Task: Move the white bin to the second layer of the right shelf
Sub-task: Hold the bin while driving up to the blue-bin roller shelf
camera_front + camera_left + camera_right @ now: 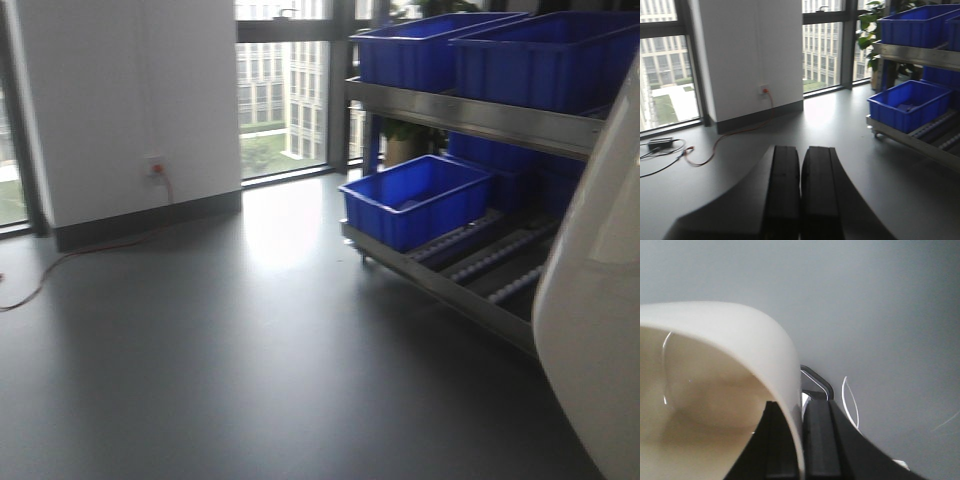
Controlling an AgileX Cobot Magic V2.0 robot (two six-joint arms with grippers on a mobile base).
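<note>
The white bin (pixel 596 300) fills the right edge of the front view, held up off the floor close to the camera. In the right wrist view my right gripper (pixel 795 403) is shut on the wall of the white bin (pixel 735 330), one finger inside the tub and one outside. The rack level of steel rails with white rollers (pixel 490 262) lies low at the right, just left of the bin; the left wrist view shows this roller level (pixel 935 134) too. My left gripper (pixel 801 149) is shut on nothing, above bare floor.
A blue crate (pixel 415 200) sits on the roller rails at the rack's near end. Two more blue crates (pixel 500 50) stand on the steel level above. A wall socket (pixel 155 167) with an orange cable is at the left wall. Grey floor (pixel 250 330) spreads before the rack.
</note>
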